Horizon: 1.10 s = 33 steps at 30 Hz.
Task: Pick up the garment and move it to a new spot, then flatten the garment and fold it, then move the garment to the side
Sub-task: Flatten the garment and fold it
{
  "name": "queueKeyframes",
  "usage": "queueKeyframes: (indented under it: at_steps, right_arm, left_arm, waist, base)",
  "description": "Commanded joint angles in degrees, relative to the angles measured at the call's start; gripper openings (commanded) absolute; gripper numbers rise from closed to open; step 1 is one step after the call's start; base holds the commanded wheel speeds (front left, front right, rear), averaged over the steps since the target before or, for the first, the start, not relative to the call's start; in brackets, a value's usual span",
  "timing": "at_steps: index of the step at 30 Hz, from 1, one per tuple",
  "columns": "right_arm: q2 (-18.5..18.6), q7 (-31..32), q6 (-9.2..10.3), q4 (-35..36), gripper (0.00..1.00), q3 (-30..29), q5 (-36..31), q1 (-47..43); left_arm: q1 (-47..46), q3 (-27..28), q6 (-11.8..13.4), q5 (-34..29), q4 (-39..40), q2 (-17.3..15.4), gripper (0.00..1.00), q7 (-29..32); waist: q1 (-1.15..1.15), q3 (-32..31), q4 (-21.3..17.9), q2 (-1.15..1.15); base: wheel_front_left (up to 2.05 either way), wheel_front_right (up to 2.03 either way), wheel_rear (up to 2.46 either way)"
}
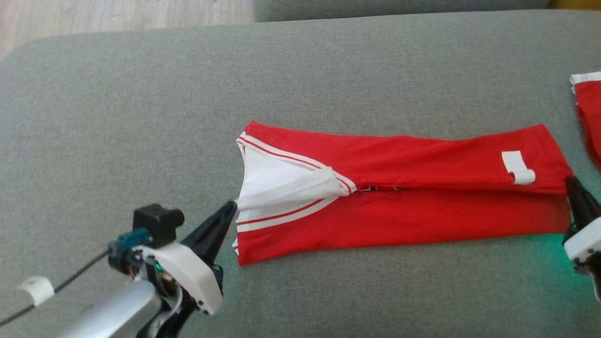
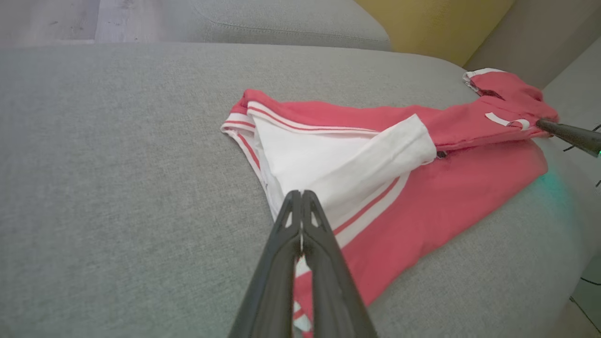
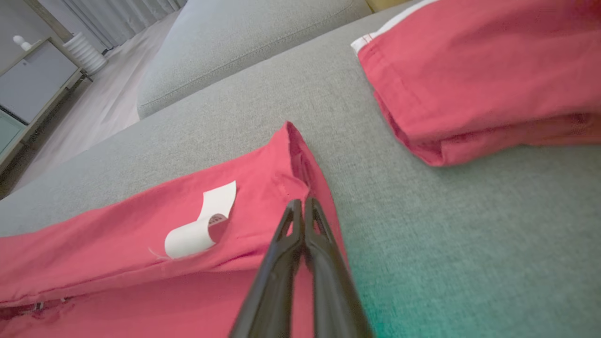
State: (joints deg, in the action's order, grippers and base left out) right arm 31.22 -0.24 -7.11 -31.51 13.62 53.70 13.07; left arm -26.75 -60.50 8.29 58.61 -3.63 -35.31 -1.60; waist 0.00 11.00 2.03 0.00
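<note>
A red garment (image 1: 399,211) with white stripes and a white sleeve lies lengthwise on the grey sofa (image 1: 141,94), its upper half folded over the lower. My left gripper (image 1: 231,205) is shut on the white sleeve's edge at the garment's left end, which is drawn to a point at the tips. The left wrist view shows that gripper (image 2: 300,193) closed over the white cloth (image 2: 328,164). My right gripper (image 1: 569,180) is shut on the folded flap's right edge. The right wrist view shows this gripper (image 3: 300,203) pinching the red hem beside a curled white label (image 3: 202,225).
A second red piece with a white trim (image 1: 589,112) lies at the sofa's right edge, close to my right gripper. Wooden floor (image 1: 94,14) shows beyond the sofa's far left corner. Another grey cushion (image 3: 244,42) lies behind, and a low cabinet (image 3: 33,80) stands farther off.
</note>
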Motion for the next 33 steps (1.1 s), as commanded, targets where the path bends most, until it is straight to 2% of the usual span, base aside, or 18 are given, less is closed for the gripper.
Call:
queueKeyframes:
  at_steps: [1,3,4,5,6,8,13,16,20,21,25,28,33]
  right_arm:
    - [1.3,0.3,-0.37,1.6,0.00,-0.4,-0.7,-0.8]
    - [0.4,1.0,-0.37,1.6,0.00,-1.4,-1.4,-1.5]
    - [-0.1,1.2,-0.37,1.7,0.12,-1.9,-1.9,-1.8]
    - [-0.5,1.4,-0.37,1.8,0.40,-2.4,-2.3,-2.1]
    - [-0.9,1.6,-0.37,1.9,1.00,-2.9,-2.8,-2.4]
    - [-1.9,1.6,-0.37,1.7,1.00,-4.2,-3.9,-3.0]
    - [-5.0,0.7,-0.37,2.0,1.00,-8.2,-6.2,-5.6]
    - [-7.4,-0.4,-0.37,2.7,1.00,-11.1,-7.9,-7.9]
    - [-11.1,-1.1,-0.37,4.9,1.00,-15.0,-9.7,-10.8]
    - [-11.1,-1.1,-0.37,4.9,1.00,-15.0,-9.7,-10.8]
    - [-14.2,-0.6,-0.37,7.4,1.00,-18.3,-12.4,-12.8]
    - [-16.3,0.7,-0.37,8.6,1.00,-20.5,-14.1,-13.5]
    - [-18.2,3.3,-0.37,9.3,1.00,-24.6,-17.2,-12.3]
  left_arm:
    - [-0.7,2.0,-0.1,0.3,0.8,-1.1,0.00,-0.6]
    - [0.0,1.7,0.0,0.7,0.3,-0.5,0.00,-0.8]
    - [0.3,1.6,0.0,0.8,0.0,-0.2,0.00,-1.0]
    - [0.7,1.4,0.1,0.9,-0.3,0.1,0.00,-1.2]
    - [1.0,1.3,0.2,0.8,-0.6,0.4,0.30,-1.4]
    - [1.6,1.3,0.3,0.8,-1.2,1.2,1.00,-2.6]
    - [4.0,2.4,2.6,-0.1,-2.6,3.6,1.00,-8.3]
    - [6.1,3.7,5.5,-2.0,-3.5,5.2,1.00,-11.7]
    - [9.8,7.3,10.1,-6.7,-3.3,8.0,1.00,-13.3]
    - [9.8,7.3,10.1,-6.7,-3.3,8.0,1.00,-13.3]
    - [15.5,15.6,13.6,-15.5,1.2,12.6,1.00,-13.4]
    - [20.8,20.8,14.2,-21.6,4.0,16.6,1.00,-13.4]
    - [26.0,23.3,13.5,-30.6,5.0,20.9,1.00,-13.4]
  waist:
    - [0.00,-0.1,-0.1,0.00]
    - [0.00,-0.1,-0.2,0.00]
    - [0.00,-0.2,-0.3,0.00]
    - [0.00,-0.3,-0.3,0.00]
    - [0.00,-0.4,-0.3,0.00]
    - [0.00,-0.8,-0.4,0.00]
    - [0.00,-2.6,-0.8,0.00]
    - [0.00,-4.0,-1.0,0.00]
    - [0.00,-5.6,-1.1,0.00]
    - [0.00,-5.6,-1.1,0.00]
    - [0.00,-6.6,-1.0,0.00]
    - [0.00,-7.2,-0.4,0.00]
    - [0.00,-7.8,1.3,0.00]
  base:
    - [0.00,0.00,0.00]
    - [0.00,0.00,0.00]
    - [0.00,0.00,0.00]
    - [0.00,0.00,0.00]
    - [0.00,0.00,0.00]
    - [0.00,0.00,0.00]
    - [0.00,0.00,0.00]
    - [0.00,0.00,0.00]
    - [0.00,0.00,0.00]
    - [0.00,0.00,0.00]
    - [0.00,0.00,0.00]
    - [0.00,0.00,0.00]
    - [0.00,0.00,0.00]
